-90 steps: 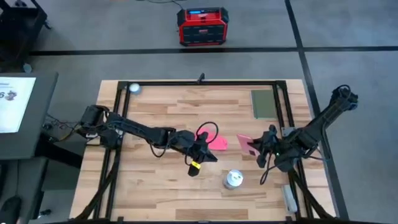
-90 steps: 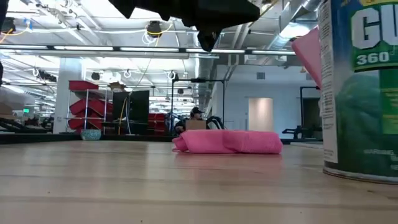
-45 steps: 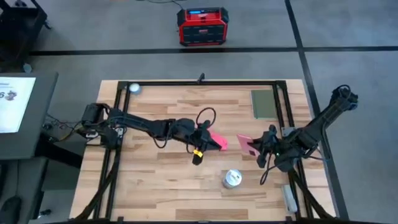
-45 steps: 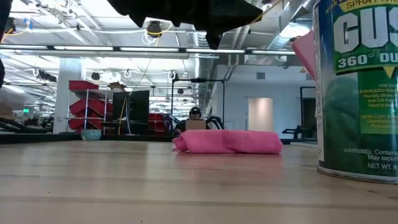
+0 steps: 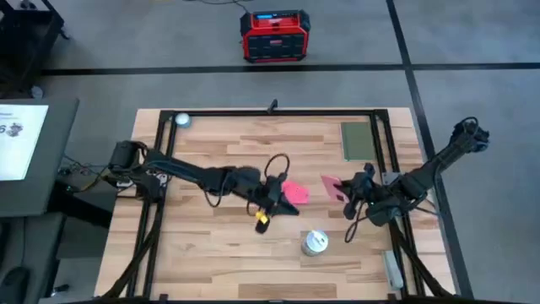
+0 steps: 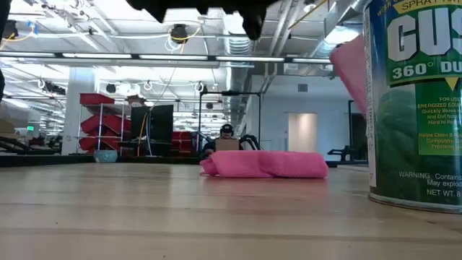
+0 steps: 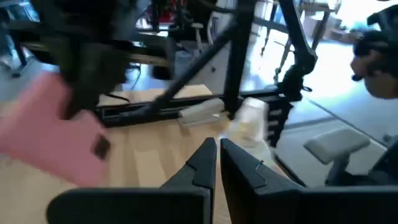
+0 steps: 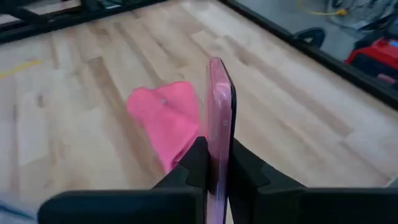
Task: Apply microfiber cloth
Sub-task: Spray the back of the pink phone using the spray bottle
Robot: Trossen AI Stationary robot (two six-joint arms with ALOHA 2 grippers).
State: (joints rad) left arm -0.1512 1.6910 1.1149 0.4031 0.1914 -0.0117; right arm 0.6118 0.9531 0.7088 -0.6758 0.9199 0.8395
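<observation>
High view shows us the microfiber cloth (image 5: 294, 192) lying crumpled mid-surface (image 5: 228, 245), our left tool (image 5: 281, 205) just beside it, fingers together, seemingly empty. Beyond the cloth, our right tool (image 5: 347, 194) clamps the phone (image 5: 332, 187) on edge.

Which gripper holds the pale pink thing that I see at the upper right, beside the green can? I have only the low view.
Observer: The right gripper. It is shut on the phone, which stands on edge between its fingers.
Operator: And the left one?
Observer: The left gripper is shut and holds nothing.
Operator: Where is the cloth from above?
Observer: The microfiber cloth lies crumpled between the two grippers, and neither holds it.
</observation>
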